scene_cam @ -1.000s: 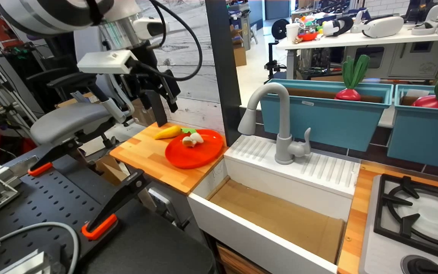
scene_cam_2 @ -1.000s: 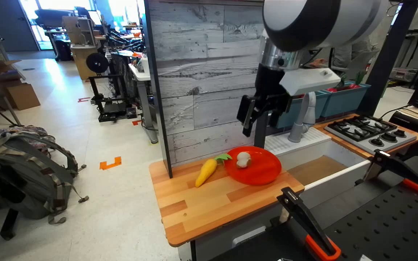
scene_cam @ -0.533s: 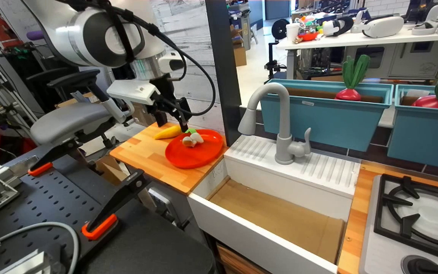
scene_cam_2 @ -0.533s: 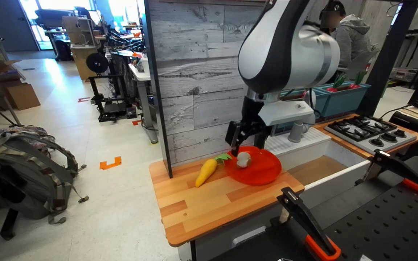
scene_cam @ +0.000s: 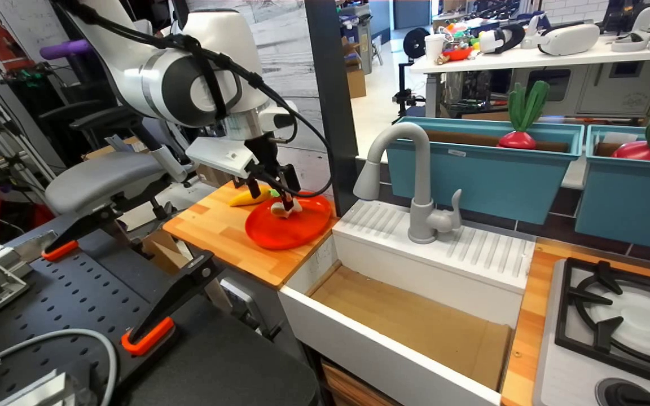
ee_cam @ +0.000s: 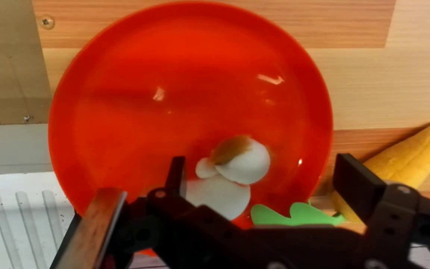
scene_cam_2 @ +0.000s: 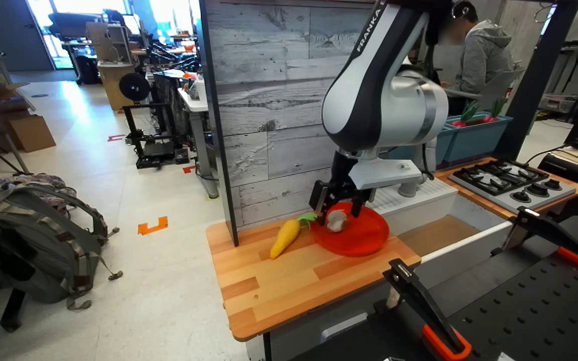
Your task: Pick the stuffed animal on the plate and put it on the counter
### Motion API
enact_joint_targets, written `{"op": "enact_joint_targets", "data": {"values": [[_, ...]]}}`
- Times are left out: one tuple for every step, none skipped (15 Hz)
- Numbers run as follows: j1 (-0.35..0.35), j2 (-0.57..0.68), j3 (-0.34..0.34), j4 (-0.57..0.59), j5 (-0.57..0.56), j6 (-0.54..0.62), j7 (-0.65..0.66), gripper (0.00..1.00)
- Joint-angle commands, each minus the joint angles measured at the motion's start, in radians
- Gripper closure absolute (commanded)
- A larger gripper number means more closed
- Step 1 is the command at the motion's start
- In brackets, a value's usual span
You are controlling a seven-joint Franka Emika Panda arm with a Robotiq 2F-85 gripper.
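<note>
The stuffed animal (ee_cam: pixel 250 164) is a small pale lump with a brownish patch, lying on the red-orange plate (ee_cam: pixel 185 74) near its rim. It shows in both exterior views (scene_cam: pixel 279 210) (scene_cam_2: pixel 337 221). The plate (scene_cam_2: pixel 364 240) rests on the wooden counter (scene_cam_2: pixel 289 286). My gripper (ee_cam: pixel 262 173) is open, pointing down low over the plate. In the wrist view one finger overlaps part of the animal's body; the other finger is past the plate's rim, by the yellow item. In an exterior view a finger of the gripper (scene_cam: pixel 271 200) hides part of the animal. Contact cannot be told.
A yellow carrot-like item (scene_cam_2: pixel 286 237) with green leaves lies beside the plate, its leaves at the rim. A grey wood-look wall (scene_cam_2: pixel 279 150) stands behind the counter. The white sink (scene_cam: pixel 370 344) and grey faucet (scene_cam: pixel 420 169) adjoin it. Black-orange clamps (scene_cam_2: pixel 419 301) stand near the front edge.
My gripper has come down from high above the counter to just over the plate, around the stuffed animal's area. It stays open. The animal, plate and yellow item have not moved.
</note>
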Motion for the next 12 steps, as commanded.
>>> {"op": "enact_joint_targets", "data": {"values": [[-0.020,0.047,0.018,0.072,0.020,-0.035,-0.011,0.00],[-0.017,0.055,0.015,0.082,0.020,-0.038,-0.008,0.00],[-0.013,0.063,0.011,0.093,0.020,-0.039,-0.004,0.00],[-0.006,0.073,0.004,0.105,0.019,-0.037,0.001,0.25],[-0.003,0.080,0.000,0.114,0.018,-0.037,0.004,0.26],[-0.003,0.087,0.000,0.122,0.017,-0.037,0.004,0.35],[-0.007,0.092,0.003,0.130,0.018,-0.041,0.001,0.42],[-0.009,0.096,0.006,0.136,0.017,-0.050,-0.002,0.51],[-0.011,0.100,0.008,0.142,0.018,-0.052,-0.003,0.58],[-0.010,0.102,0.008,0.145,0.018,-0.051,-0.003,0.66],[-0.010,0.104,0.007,0.147,0.018,-0.051,-0.003,0.73],[-0.009,0.103,0.006,0.146,0.018,-0.045,-0.001,0.80]]}}
